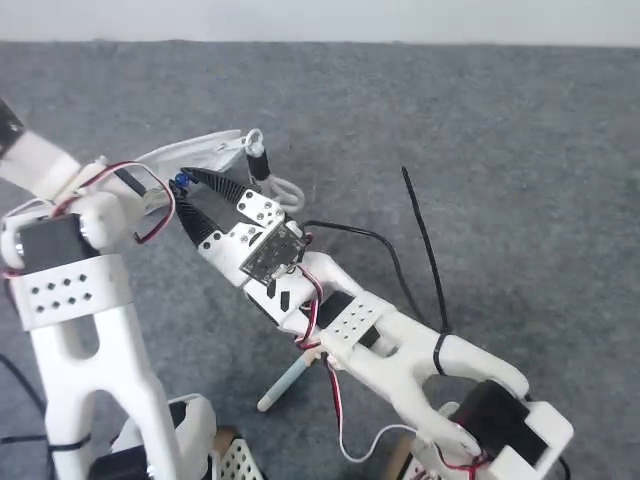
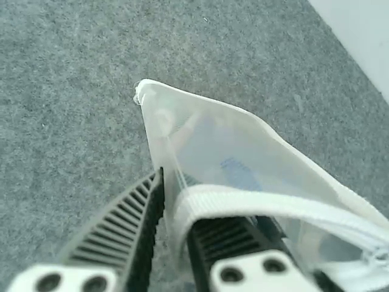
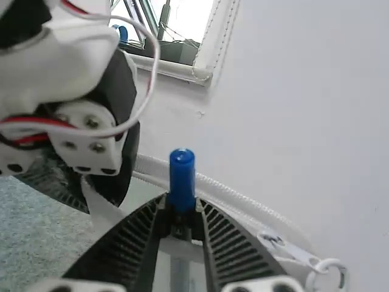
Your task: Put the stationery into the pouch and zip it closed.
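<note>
Grey carpet (image 1: 500,150), white pouch (image 2: 243,152), blue pen (image 3: 181,173) gripped

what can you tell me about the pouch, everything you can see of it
The pouch is white, see-through mesh with a white webbing rim and a zip with a ring pull. Its mouth looks open. Something bluish shows through its side. The left gripper has its jaws shut on the rim. The right gripper holds a blue-capped pen at the mouth.

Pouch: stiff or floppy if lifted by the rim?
Likely floppy: the pouch is thin see-through fabric, folding where the left hand pinches its rim. Probably light. Its mouth may collapse unless held open.
</note>
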Robot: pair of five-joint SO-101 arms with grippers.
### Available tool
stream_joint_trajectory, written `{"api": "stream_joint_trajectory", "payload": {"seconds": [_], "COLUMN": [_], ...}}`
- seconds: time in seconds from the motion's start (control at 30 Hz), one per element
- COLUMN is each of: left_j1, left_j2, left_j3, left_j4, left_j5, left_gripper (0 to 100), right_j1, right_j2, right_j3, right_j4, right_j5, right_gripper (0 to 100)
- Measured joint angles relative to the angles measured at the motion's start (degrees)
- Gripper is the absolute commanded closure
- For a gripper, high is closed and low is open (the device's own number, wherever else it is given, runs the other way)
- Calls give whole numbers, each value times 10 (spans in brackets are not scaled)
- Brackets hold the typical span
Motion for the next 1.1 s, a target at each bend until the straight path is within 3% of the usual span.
{"api": "stream_joint_trajectory", "payload": {"seconds": [0.27, 1.1], "left_j1": [0, 0], "left_j2": [0, 0], "left_j3": [0, 0], "left_j4": [0, 0], "left_j5": [0, 0], "left_gripper": [988, 988], "right_j1": [-4, -4], "right_j2": [-1, -63], "right_j3": [16, 76], "right_j4": [-1, -5], "right_j5": [0, -1], "right_gripper": [762, 789]}}
